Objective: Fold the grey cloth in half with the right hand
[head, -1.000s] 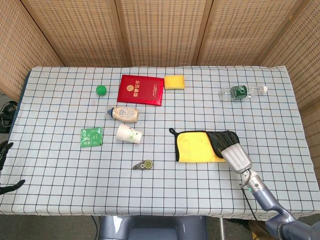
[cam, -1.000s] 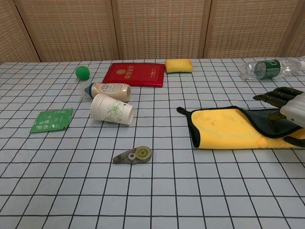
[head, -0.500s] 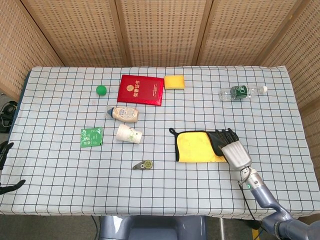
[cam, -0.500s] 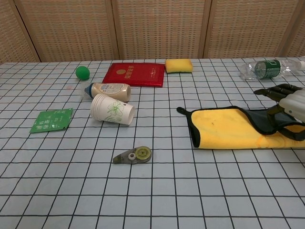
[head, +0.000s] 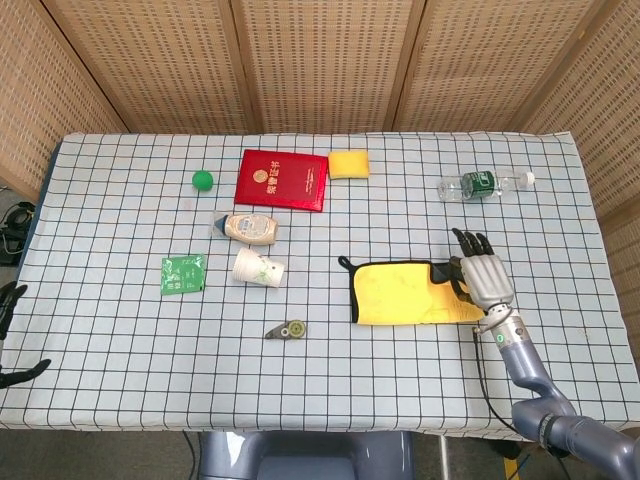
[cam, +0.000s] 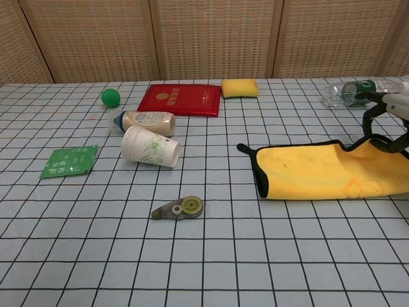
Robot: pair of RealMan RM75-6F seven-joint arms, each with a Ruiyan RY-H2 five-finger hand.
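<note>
The cloth (head: pixel 405 293) lies spread flat right of the table's middle. Its yellow side faces up and a dark grey rim runs round it; the chest view shows the cloth (cam: pixel 319 171) too. My right hand (head: pixel 480 275) hovers over the cloth's right end with its fingers stretched out, pointing away from me. Its dark thumb sits at the cloth's far right corner. In the chest view the right hand (cam: pixel 391 115) is cut by the frame edge, and I see the cloth's edge pinched between its thumb and finger. Only the dark fingertips of my left hand (head: pixel 10 300) show, spread apart, off the table's left edge.
A tape dispenser (head: pixel 287 329) lies left of the cloth. Further left are a tipped paper cup (head: pixel 258 268), a lying bottle (head: pixel 249 227) and a green packet (head: pixel 183 274). Behind them sit a red booklet (head: pixel 282 179), a yellow sponge (head: pixel 349 164), a green ball (head: pixel 203 180) and a water bottle (head: pixel 480 184).
The grey flap that lay folded over the cloth's right end is gone and the yellow side now reaches further right. My right hand has moved right and back, its fingers straightening.
</note>
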